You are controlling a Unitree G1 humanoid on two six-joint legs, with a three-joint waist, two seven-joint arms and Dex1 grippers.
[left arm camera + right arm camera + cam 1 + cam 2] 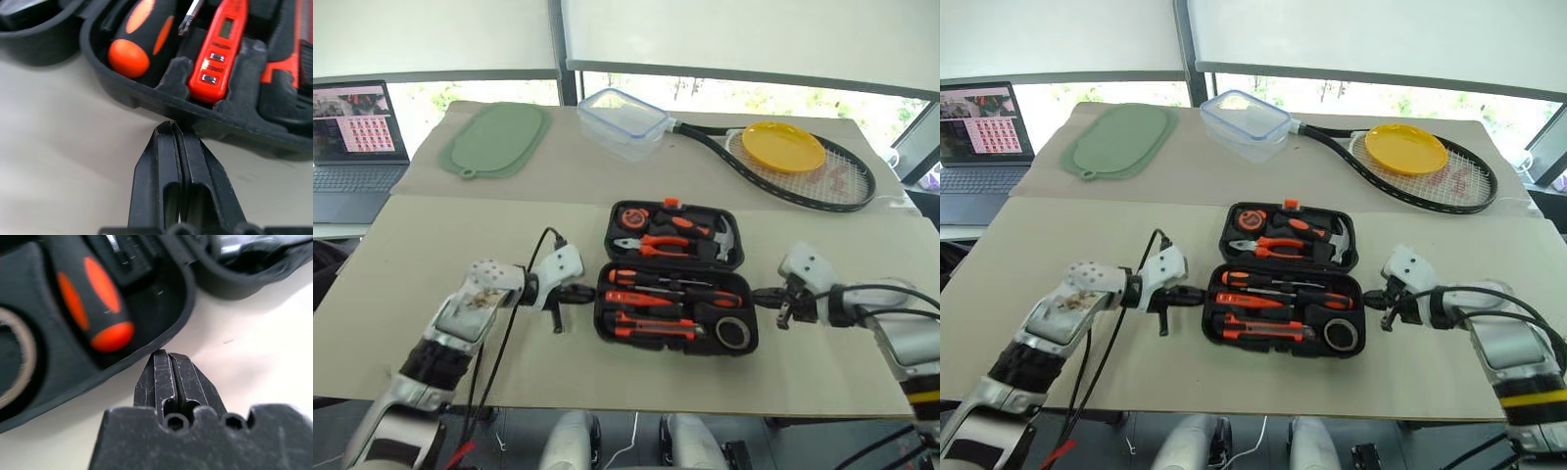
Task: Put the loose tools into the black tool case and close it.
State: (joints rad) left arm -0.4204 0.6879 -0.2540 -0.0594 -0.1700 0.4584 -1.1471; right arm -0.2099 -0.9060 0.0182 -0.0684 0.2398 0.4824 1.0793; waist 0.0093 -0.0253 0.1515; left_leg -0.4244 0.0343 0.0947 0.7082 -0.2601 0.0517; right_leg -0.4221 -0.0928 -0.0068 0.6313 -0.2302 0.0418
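Left eye view: black tool case (675, 276) lies open mid-counter (431, 245), tools seated in recesses. Racket (803, 166), yellow plate (783, 147), clear box (624, 121), green mat (496, 139) beyond. Left tool (576, 291), right tool (766, 293) both closed, empty, tips at case's opposite ends.

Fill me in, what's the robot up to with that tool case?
The black moulded-plastic tool case lies open on the table, orange-and-black hand tools seated in its recesses. The left gripper and right gripper, both shut and empty, sit at opposite ends of the near half, tips at its rim. No tools lie loose outside; closing remains.
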